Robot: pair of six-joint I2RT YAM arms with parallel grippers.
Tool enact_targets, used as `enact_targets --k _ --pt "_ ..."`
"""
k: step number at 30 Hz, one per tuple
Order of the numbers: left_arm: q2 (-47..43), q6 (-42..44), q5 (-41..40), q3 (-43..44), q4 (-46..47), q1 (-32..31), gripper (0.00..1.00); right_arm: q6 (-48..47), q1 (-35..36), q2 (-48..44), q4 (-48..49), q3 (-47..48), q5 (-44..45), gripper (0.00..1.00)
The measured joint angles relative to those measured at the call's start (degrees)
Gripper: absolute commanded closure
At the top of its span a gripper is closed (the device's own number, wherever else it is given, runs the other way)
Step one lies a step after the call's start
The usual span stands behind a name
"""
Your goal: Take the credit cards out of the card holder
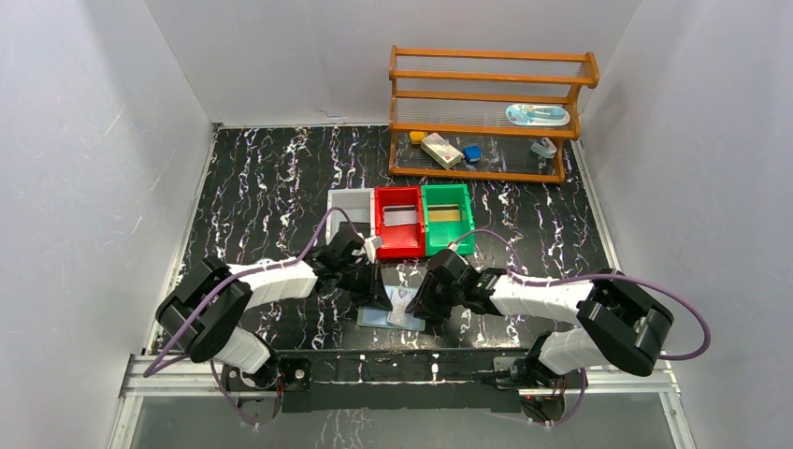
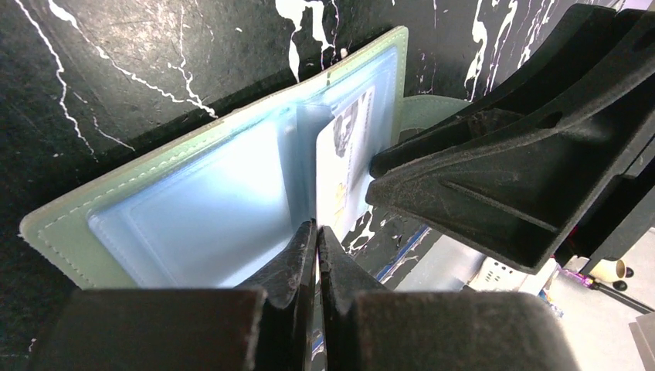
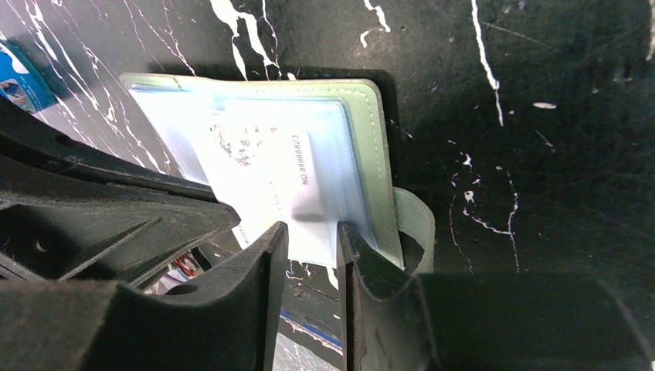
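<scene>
Grey-green card holder (image 2: 193,201) lies open, a pale printed card (image 2: 344,170) jutting from its bluish pocket; left end effector (image 2: 317,232) clenched at that card, right end effector (image 3: 313,239) released.

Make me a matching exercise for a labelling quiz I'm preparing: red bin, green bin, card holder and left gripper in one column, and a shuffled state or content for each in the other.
1 red bin
2 green bin
3 card holder
4 left gripper

a shut on the pale card
b holds a gold card
c lies open on the table
d holds a silver-grey card

Pairs: 1-d, 2-b, 3-c, 4-a
</scene>
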Motion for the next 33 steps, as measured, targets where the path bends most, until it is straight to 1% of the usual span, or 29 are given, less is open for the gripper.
enact_targets --k 2,5,10,19,25,30,31,33 --pt "-0.3 0.4 -0.4 0.0 -0.5 0.0 1.00 -0.1 0.0 0.1 -0.1 0.0 0.0 0.65" --pt "-0.4 0.9 -1.4 0.1 -1.7 0.0 1.00 -0.1 -0.2 0.3 -0.4 0.1 -0.2 0.65" --pt "-1.5 1.5 -3.1 0.4 -3.8 0.0 1.00 -0.8 -0.3 0.6 -2.0 1.1 -0.1 0.61" --pt "-2.0 1.8 -3.6 0.6 -4.9 0.0 1.00 -8.2 -0.6 0.5 -7.6 6.8 1.0 0.60" --pt "-2.0 1.7 -3.7 0.6 -5.2 0.0 1.00 -10.5 -0.7 2.4 -6.1 10.1 -0.3 0.59" --pt "-2.0 1.7 -3.7 0.7 -5.6 0.0 1.00 -10.0 -0.7 6.0 -6.0 9.4 -0.3 0.60" --pt "-2.0 1.7 -3.7 0.8 -5.7 0.0 0.99 -9.5 -0.7 6.4 -5.7 8.7 -0.4 0.61" --pt "-2.0 1.7 -3.6 0.9 -5.7 0.0 0.95 -8.1 -0.8 6.4 -4.2 7.6 -1.5 0.62"
